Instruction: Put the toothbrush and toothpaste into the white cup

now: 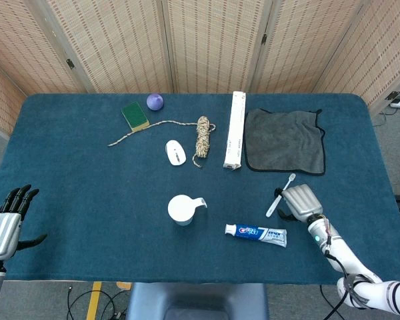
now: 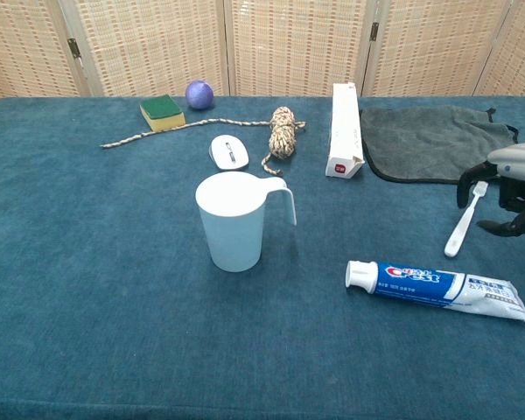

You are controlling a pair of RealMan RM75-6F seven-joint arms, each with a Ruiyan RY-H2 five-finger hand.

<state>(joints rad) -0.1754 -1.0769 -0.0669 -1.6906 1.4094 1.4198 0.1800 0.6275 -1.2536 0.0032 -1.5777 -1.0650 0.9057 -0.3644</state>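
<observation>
White and upright, the cup (image 2: 234, 220) stands on the blue table (image 1: 73, 180) with nothing visible inside it (its handle points toward the robot's right). The toothpaste (image 2: 437, 284) lies flat on the cloth to the cup's right, cap end facing the cup. Further right, the right hand (image 1: 301, 203) grips the toothbrush (image 2: 465, 219), which slants with its bristle end up, just in front of the grey towel (image 1: 283, 140). At the table's near left edge, the left hand (image 1: 5, 223) holds nothing, fingers spread.
</observation>
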